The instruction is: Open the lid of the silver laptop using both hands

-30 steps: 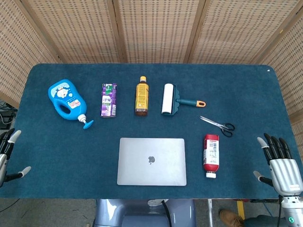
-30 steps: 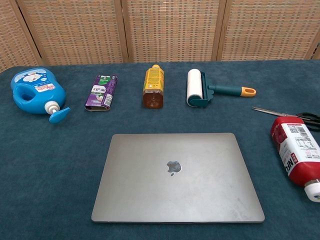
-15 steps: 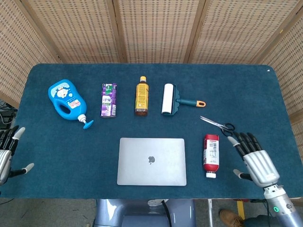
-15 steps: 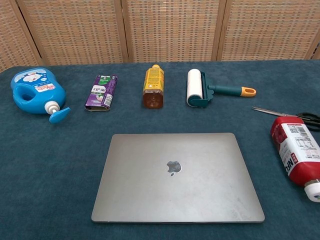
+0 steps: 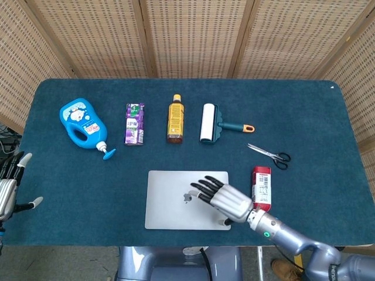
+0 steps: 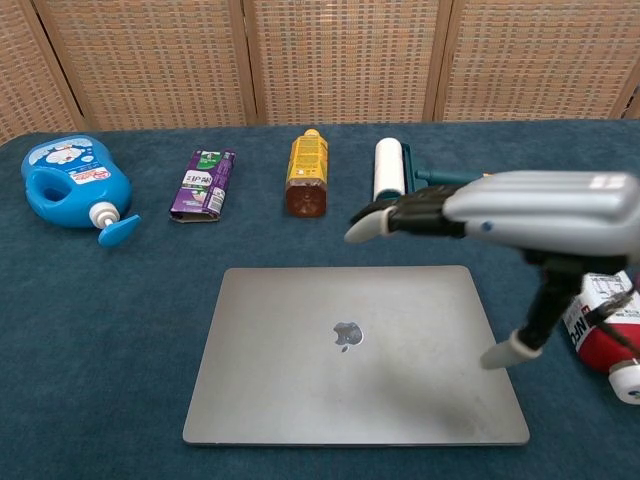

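Observation:
The silver laptop (image 5: 176, 199) (image 6: 330, 350) lies closed and flat near the table's front edge. My right hand (image 5: 224, 200) (image 6: 500, 215) hovers above its right half, fingers spread and pointing left, thumb hanging down near the laptop's right edge; it holds nothing. My left hand (image 5: 9, 187) hovers open over the table's left edge in the head view and is outside the chest view.
Behind the laptop lie a blue detergent jug (image 5: 82, 123), a purple pouch (image 5: 134, 123), an amber bottle (image 5: 175, 119) and a lint roller (image 5: 212, 123). Scissors (image 5: 268, 155) and a red bottle (image 5: 261, 186) lie to the laptop's right, beside my right forearm.
My right hand has swung left from the table's right side, past the red bottle, to above the laptop's right half. The left hand has barely shifted. The laptop stays closed.

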Robot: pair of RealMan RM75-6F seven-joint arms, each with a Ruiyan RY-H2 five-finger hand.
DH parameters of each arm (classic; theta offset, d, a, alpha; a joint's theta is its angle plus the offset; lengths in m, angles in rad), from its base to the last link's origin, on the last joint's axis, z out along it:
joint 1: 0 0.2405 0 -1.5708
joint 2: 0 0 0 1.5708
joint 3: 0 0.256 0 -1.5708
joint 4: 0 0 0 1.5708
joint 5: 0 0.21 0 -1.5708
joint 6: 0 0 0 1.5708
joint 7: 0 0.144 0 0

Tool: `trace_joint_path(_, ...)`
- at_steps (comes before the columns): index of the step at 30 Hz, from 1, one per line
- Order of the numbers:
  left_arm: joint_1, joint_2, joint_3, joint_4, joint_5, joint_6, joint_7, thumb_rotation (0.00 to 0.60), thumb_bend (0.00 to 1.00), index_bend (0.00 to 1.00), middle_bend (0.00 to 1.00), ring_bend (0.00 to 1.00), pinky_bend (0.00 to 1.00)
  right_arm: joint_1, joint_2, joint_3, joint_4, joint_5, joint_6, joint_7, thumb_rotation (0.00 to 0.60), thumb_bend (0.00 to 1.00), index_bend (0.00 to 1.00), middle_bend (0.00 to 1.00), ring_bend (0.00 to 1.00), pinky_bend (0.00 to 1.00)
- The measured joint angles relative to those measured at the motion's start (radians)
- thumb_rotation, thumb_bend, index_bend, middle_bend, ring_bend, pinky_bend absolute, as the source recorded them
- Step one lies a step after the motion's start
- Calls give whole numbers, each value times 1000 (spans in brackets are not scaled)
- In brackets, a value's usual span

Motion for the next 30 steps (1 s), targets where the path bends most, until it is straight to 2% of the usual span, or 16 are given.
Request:
trace_joint_path(7, -11, -1, -5, 3, -24, -22, 0, 600, 0, 0, 0, 0, 0, 86, -180, 7, 45, 78, -126, -113, 600, 3, 65, 8, 0, 0)
trace_joint_path(11, -13, 0, -5, 6, -28, -28, -4, 600, 0, 0, 0, 0, 0, 116, -249, 9, 90, 129, -149, -177, 600, 57, 73, 16, 0, 0)
trace_joint_path(16, -17, -1, -7, 9, -39, -35, -2, 600, 0, 0, 0, 0, 0, 129, -289, 5, 128, 165, -150, -216, 600, 98, 83, 17, 0, 0)
trace_joint_path(30, -21, -9, -6, 6, -54, -39, 20, 600, 0, 0, 0, 0, 0, 142, -406, -35, 243, 195, -100, -303, 600, 106, 98, 31, 0, 0)
